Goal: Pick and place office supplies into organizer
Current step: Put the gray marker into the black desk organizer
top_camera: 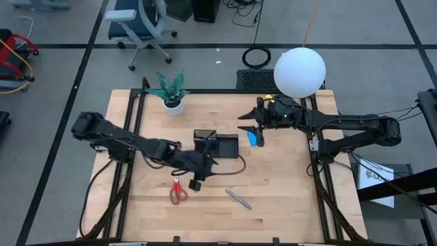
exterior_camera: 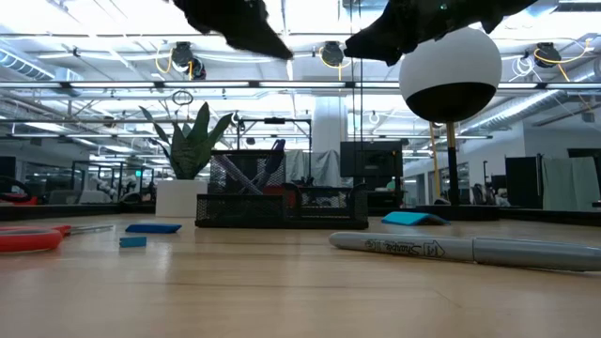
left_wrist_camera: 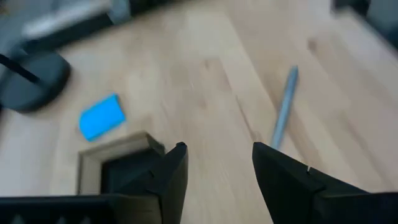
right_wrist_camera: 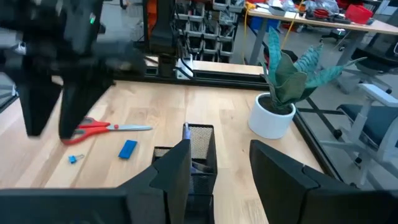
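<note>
— What's in the organizer (right_wrist_camera: 196, 155)?

— It's a black mesh tray near the table's middle; its taller compartment holds slim pens (right_wrist_camera: 186, 132) leaning against the wall. What lies in the lower one I cannot tell.

— And outside it?

— The red-handled scissors (top_camera: 179, 192) lie flat on the pale wooden table (top_camera: 287, 198), a grey pen (top_camera: 239, 199) beside them, a bright blue note pad (top_camera: 253, 139) just right of the tray, and a tiny blue block (right_wrist_camera: 73, 158) near a flat blue piece (right_wrist_camera: 128, 149).

— Your arms?

— My left gripper (left_wrist_camera: 217, 168) hangs over the tray's near edge, fingers apart, nothing between them. My right gripper (right_wrist_camera: 214, 158) hovers above the note pad, fingers parted and empty.
</note>
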Available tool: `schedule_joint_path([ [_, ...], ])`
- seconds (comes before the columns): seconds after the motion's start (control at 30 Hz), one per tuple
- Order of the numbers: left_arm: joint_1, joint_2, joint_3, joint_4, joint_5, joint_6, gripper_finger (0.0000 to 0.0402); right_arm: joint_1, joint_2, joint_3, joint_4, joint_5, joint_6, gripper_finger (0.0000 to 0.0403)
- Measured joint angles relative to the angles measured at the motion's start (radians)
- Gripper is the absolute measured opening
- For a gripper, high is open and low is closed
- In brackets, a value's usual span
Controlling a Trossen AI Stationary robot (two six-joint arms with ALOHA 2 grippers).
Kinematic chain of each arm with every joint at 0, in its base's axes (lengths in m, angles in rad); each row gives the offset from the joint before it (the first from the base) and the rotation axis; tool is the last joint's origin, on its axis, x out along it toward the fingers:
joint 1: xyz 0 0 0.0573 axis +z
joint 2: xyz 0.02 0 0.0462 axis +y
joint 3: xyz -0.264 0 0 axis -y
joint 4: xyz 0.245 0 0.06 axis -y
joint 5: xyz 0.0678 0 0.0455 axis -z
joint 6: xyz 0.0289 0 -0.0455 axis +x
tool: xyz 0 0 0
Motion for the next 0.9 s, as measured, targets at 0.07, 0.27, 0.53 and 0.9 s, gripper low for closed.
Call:
schedule_joint_path([
  [0.07, 0.0, 0.065, 0.059, -0.069, 0.0, 0.009, 0.0197, 0.0, 0.0, 0.0, -0.001, 0.0, 0.0, 0.0155],
  [0.27, 0.0, 0.245, 0.218, -0.166, 0.018, 0.069, 0.0208, 0.0, -0.004, 0.0, -0.02, -0.001, -0.008, 0.0155],
  [0.53, -0.008, 0.42, 0.397, -0.285, 0.092, 0.086, 0.0189, 0.0, -0.004, 0.0, -0.047, -0.001, -0.018, 0.0155],
  [0.9, -0.039, 0.529, 0.46, -0.293, 0.183, 0.076, 0.0184, 0.0, -0.021, 0.0, -0.065, -0.001, -0.018, 0.0155],
])
